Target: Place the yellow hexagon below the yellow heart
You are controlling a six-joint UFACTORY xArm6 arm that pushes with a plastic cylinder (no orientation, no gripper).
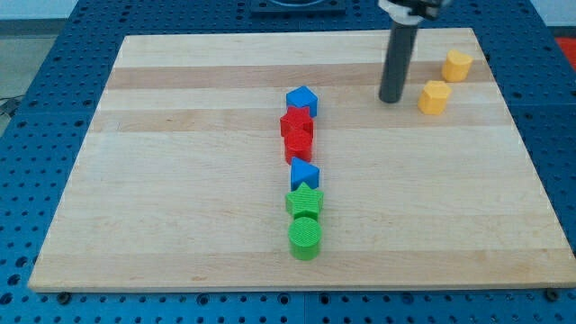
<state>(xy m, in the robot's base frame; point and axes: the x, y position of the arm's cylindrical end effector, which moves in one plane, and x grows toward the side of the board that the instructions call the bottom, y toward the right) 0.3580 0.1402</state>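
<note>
While the rod stands at the board's (180, 90) upper right, my tip (391, 99) rests on the wood just left of the nearer yellow block, apart from it by a narrow gap. There are no jaws to spread or pinch here: the tool is a plain rod, touching nothing but the board.

You have two yellow blocks up there. The heart (457, 65) looks to be the one nearer the view's top right; the hexagon (435, 97) seems to be the one below and left of it, beside my tip. Their shapes are small in this view, so check that reading before you commit.

If it holds, the hexagon sits below and left of the heart and need only move rightward to be under it. The hexagon lies next to my tip, so a straight push rightward would shove the hexagon.

The hexagon is also near the board's right edge and top corner. A push angled outward could slide it off. Pushing off-centre may spin it aside into the heart, since the two are close.

The centre column is well apart and should stay out of it: blue block (301, 99), red blocks (297, 133), blue block (304, 173), green star (304, 201), green cylinder (305, 238).
</note>
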